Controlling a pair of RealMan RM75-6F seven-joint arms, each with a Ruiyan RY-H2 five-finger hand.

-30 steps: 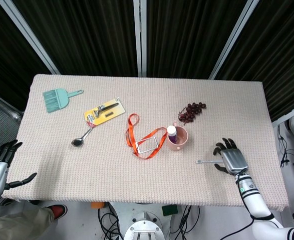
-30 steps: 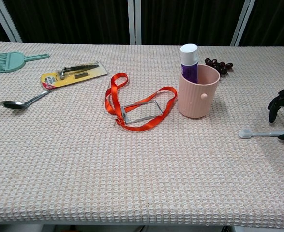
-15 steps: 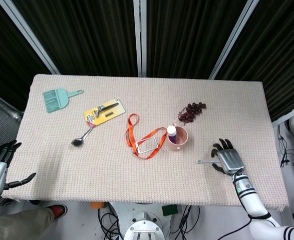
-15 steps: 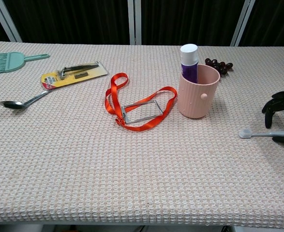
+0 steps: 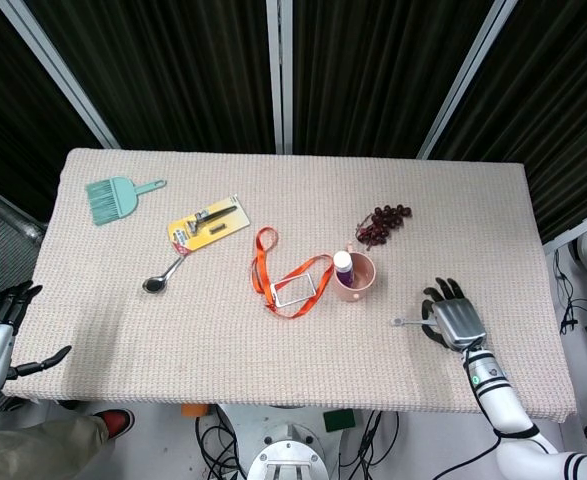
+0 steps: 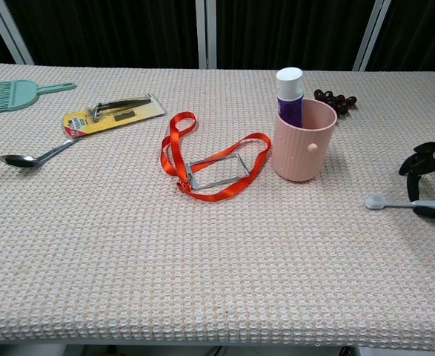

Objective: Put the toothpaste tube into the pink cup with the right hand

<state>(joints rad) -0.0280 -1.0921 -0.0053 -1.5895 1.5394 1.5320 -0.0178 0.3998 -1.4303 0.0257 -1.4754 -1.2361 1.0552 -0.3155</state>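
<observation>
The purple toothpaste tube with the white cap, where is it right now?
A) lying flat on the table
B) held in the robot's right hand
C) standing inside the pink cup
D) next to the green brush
C: the purple toothpaste tube with the white cap stands upright inside the pink ribbed cup, its cap poking above the rim.

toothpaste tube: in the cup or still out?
In. The toothpaste tube stands upright inside the pink cup, white cap above the rim.
</observation>
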